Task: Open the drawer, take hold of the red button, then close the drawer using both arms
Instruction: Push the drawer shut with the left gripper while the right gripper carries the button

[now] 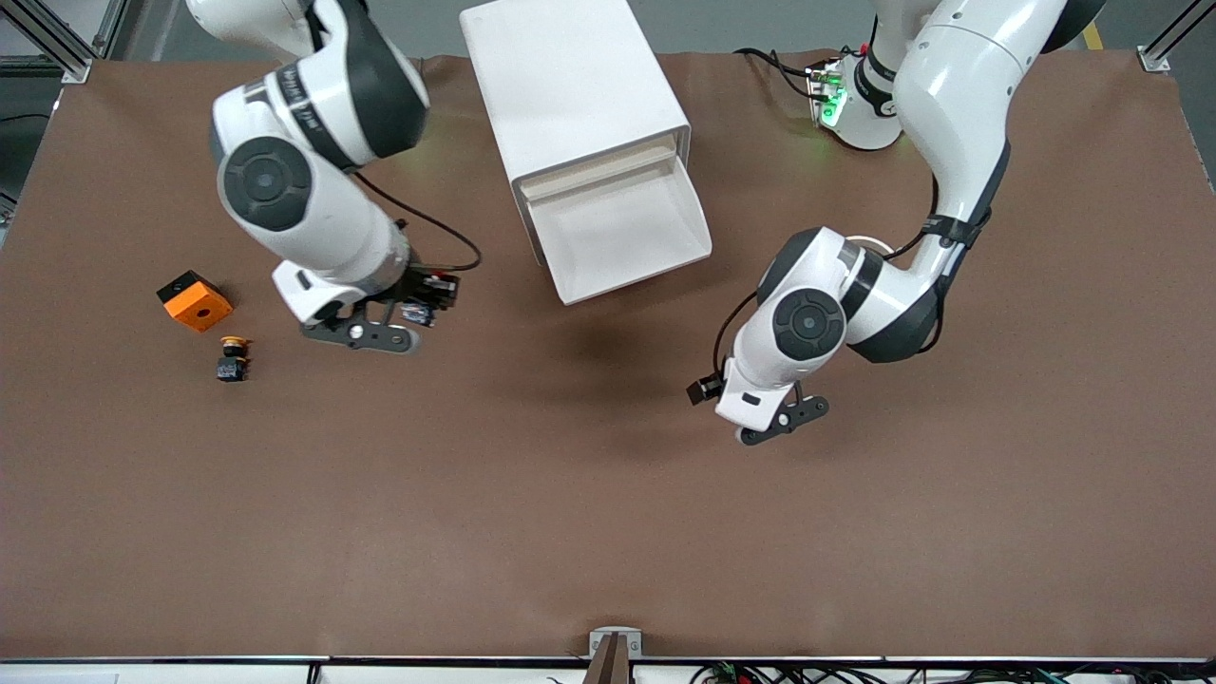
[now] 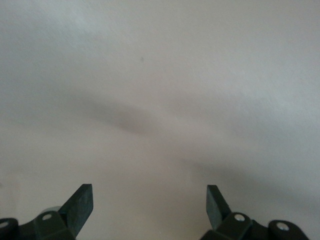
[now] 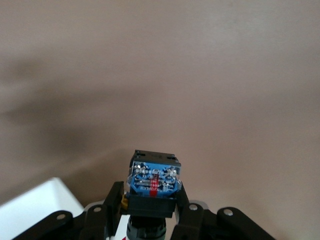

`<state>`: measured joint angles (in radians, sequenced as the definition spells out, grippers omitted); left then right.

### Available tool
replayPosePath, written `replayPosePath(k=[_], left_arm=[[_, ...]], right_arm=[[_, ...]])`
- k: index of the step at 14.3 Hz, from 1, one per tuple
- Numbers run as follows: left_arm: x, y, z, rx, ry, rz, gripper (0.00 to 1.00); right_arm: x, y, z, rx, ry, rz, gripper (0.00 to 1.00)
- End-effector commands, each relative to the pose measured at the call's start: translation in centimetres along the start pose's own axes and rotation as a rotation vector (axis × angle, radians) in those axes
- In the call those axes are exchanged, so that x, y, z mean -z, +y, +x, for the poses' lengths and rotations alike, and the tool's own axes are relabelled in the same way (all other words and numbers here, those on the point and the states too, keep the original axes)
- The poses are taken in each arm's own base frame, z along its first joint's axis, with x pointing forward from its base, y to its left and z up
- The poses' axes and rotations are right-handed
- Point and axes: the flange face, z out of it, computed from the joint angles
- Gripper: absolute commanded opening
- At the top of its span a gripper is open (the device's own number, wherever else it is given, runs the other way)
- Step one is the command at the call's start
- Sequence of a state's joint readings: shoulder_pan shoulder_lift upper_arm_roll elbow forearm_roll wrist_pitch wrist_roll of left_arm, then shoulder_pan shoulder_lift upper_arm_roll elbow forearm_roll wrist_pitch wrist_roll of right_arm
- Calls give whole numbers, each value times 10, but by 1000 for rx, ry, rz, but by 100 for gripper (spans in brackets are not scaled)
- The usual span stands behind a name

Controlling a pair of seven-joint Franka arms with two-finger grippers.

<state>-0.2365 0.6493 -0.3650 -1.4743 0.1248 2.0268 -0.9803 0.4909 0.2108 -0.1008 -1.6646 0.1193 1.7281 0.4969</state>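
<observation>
The drawer (image 1: 632, 237), the top one of the white cabinet (image 1: 570, 85), is pulled out and looks empty. My right gripper (image 1: 418, 312) is over the brown table between the orange block and the drawer. It is shut on the button (image 1: 421, 309). In the right wrist view the fingers (image 3: 113, 200) clamp the button's dark body (image 3: 154, 177), whose blue underside faces the camera; its red cap is hidden. My left gripper (image 1: 787, 420) is open and empty over bare table, nearer the front camera than the drawer, toward the left arm's end. Its jaws stand wide apart (image 2: 150, 200).
An orange block (image 1: 195, 300) and a yellow-capped button (image 1: 233, 359) lie on the table toward the right arm's end. A white corner (image 3: 40, 202) shows at the edge of the right wrist view. Cables and a bracket (image 1: 613, 655) sit at the table's near edge.
</observation>
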Motion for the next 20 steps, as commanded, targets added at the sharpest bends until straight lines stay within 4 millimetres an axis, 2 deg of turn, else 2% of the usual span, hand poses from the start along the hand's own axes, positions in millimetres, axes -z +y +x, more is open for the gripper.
replayPosePath(k=[1, 4, 6, 9, 11, 16, 18, 20], left_arm=[[4, 18, -31, 3, 14, -1, 100], [6, 44, -70, -4, 3, -14, 100], [2, 55, -92, -21, -1, -8, 100], [-9, 59, -109, -44, -19, 9, 100], [-12, 60, -117, -55, -27, 14, 100], [-17, 71, -143, -37, -35, 23, 100], [-22, 76, -156, -32, -41, 38, 100], [-30, 78, -169, -34, -47, 56, 100]], right_arm=[[-21, 51, -13, 72, -3, -5, 0], [-50, 89, -8, 140, 43, 14, 0], [-70, 116, 3, 162, 56, 19, 0], [-106, 175, 16, 214, 98, 28, 0], [-122, 209, 21, 215, 138, 31, 0], [-175, 238, 40, 203, 149, -25, 0], [-198, 239, 39, 204, 170, -30, 0], [-230, 240, 36, 208, 187, -36, 0]])
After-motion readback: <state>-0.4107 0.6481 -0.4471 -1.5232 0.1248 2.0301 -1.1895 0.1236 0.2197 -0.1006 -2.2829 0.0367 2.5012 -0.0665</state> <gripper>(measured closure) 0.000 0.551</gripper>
